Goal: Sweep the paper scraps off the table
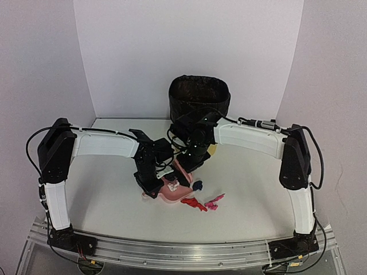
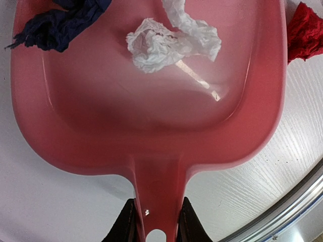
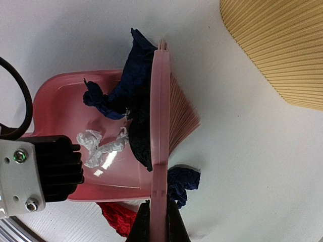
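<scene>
My left gripper (image 2: 156, 224) clasps the dustpan (image 2: 151, 126), my right gripper (image 3: 159, 224) the brush (image 3: 160, 101); scraps (image 1: 194, 202) lie lower centre, bin (image 1: 199, 103) above.

Both arms (image 1: 109, 144) are white-shelled with blocky black joints (image 1: 55, 150); thin black cables (image 1: 27, 152) loop alongside

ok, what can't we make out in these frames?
Dustpan, top external: partly hidden under both arms.
Black bin, top external: interior too dark to see.
Red scrap, left wrist: cut off by right edge.
Navy scrap, left wrist: cut off by top edge.
Tan ribbed object, right wrist: cropped, unidentifiable.
</scene>
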Available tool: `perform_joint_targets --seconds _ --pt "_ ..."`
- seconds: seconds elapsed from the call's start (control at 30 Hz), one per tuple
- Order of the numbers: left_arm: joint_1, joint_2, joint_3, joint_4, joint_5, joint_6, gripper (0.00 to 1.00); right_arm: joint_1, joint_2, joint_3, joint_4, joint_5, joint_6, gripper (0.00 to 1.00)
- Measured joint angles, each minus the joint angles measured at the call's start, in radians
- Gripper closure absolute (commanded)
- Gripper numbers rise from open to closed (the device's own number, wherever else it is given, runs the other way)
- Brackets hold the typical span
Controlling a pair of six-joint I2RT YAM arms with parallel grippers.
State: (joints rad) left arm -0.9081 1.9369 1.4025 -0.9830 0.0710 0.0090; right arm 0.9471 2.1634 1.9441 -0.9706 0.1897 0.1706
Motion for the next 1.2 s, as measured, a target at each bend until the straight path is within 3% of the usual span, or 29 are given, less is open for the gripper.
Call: perform_joint_targets --seconds 0.53,1.2 --pt "0.008 0.002 -0.007 0.075 0.043 0.017 1.00 0.044 -0.190 -0.188 -0.016 -0.021 -0.017 1.00" --pt "0.016 -0.108 -0.136 0.276 -0.014 0.248 1.00 0.068 -0.378 -0.277 -0.024 0.121 0.207 1.00"
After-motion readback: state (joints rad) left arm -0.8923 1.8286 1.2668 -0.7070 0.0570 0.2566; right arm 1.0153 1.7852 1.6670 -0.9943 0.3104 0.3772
